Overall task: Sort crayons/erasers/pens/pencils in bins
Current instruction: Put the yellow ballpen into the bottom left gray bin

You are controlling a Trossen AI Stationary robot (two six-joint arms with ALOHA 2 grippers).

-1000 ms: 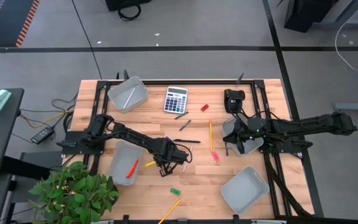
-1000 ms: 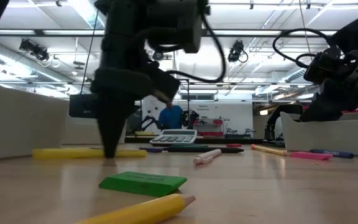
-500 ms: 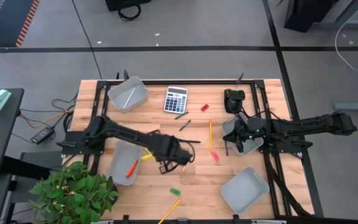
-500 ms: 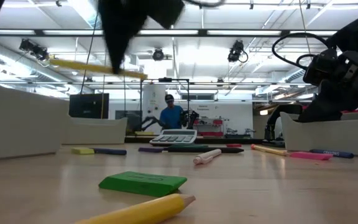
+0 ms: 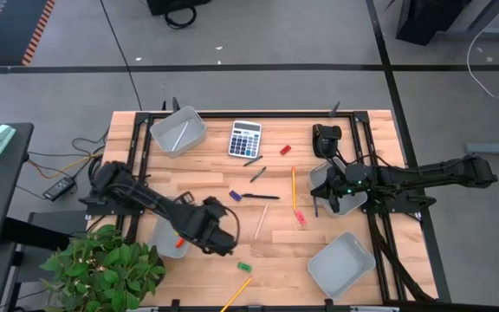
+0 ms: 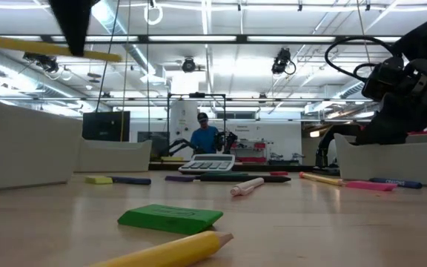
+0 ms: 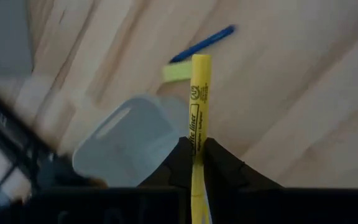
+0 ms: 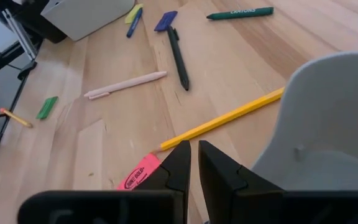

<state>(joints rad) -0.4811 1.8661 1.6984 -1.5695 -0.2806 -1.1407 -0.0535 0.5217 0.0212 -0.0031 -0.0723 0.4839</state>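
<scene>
The left gripper (image 7: 193, 163) is clamped on a yellow highlighter (image 7: 197, 99); it should carry it level over the crayon bin (image 5: 168, 227), then let go low. The right gripper (image 8: 193, 163), nearly together, holds nothing.

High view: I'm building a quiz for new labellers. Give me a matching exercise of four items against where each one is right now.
Things:
1. green eraser
2. calculator
3. pink eraser
4. yellow stick

Places:
A. clamped in the left gripper, off the table
B. beside the far-left bin
C. near the front edge, next to a yellow pencil
D. mid table, by the end of the orange-yellow pencil

Pairs: 1-C, 2-B, 3-D, 4-A
</scene>
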